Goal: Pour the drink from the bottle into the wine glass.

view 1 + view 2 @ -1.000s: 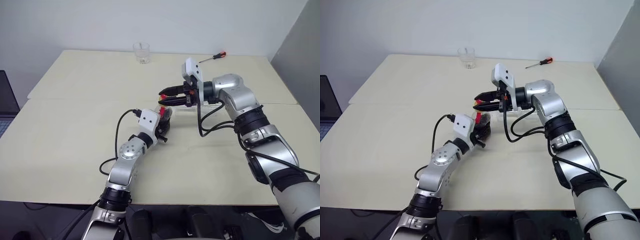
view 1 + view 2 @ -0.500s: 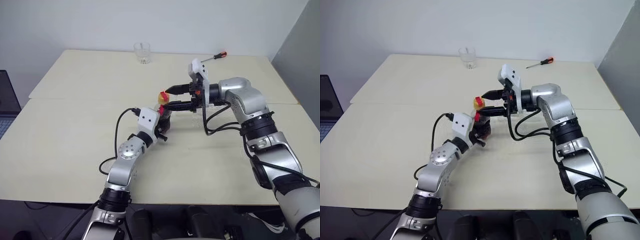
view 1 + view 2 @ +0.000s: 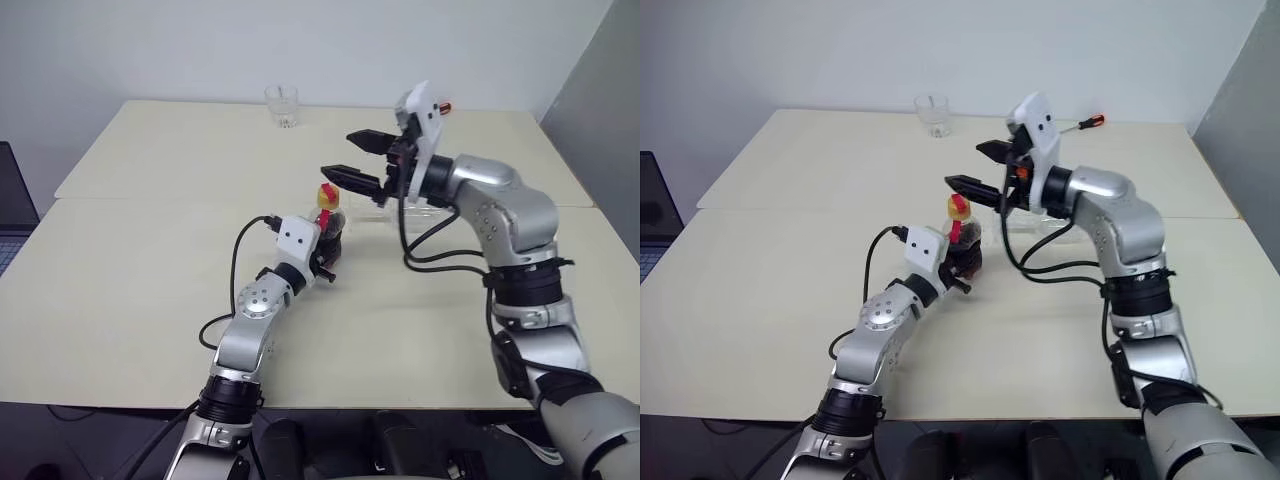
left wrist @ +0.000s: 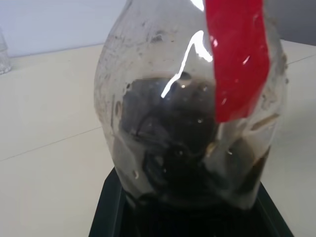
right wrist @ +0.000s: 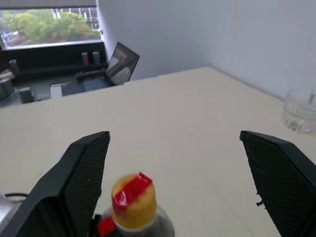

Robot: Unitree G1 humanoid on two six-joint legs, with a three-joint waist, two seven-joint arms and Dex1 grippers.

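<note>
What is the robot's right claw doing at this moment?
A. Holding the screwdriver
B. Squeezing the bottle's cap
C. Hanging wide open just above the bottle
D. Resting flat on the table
C: the right gripper has its two black fingers spread apart, above the yellowish-capped bottle that the left gripper holds upright on the table.

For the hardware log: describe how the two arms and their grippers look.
Both arms are silver-grey metal with black joint bands. Each wrist carries a white camera housing, and loose black cables loop beside both forearms. The left gripper and right gripper have black fingers; the right's fingers show mesh-textured inner pads.
</note>
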